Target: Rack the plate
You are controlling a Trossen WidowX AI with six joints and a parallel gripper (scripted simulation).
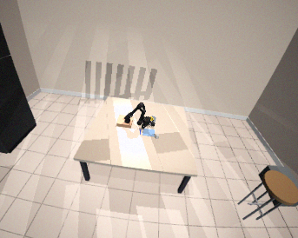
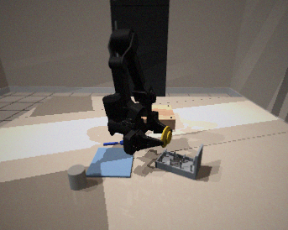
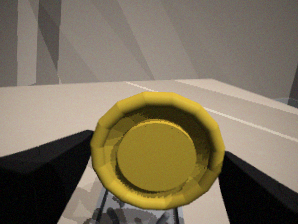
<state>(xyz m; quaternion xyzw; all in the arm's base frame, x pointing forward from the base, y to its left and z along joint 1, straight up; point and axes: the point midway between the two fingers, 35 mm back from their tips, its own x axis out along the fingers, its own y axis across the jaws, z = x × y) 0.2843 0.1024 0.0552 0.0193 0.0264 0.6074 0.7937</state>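
Observation:
The yellow plate (image 1: 152, 118) (image 2: 166, 137) (image 3: 145, 157) is held on edge, with its face close to vertical. My gripper (image 3: 156, 148) is shut on the plate, one finger at each side of its rim. The grey dish rack (image 2: 178, 169) (image 3: 141, 216) stands on the table, with short pegs inside and one tall end wall. The plate is in the air above the rack's far-left side in the exterior view, apart from it. In the wrist view the plate hides most of the rack, and the slots cannot be made out.
A blue square mat (image 1: 148, 133) (image 2: 110, 162) lies left of the rack in the exterior view. A grey cylinder (image 1: 156, 136) (image 2: 77, 179) stands by its near-left corner. A blue utensil (image 2: 110, 143) lies behind the mat. A wooden block (image 1: 122, 123) (image 2: 166, 112) is farther back.

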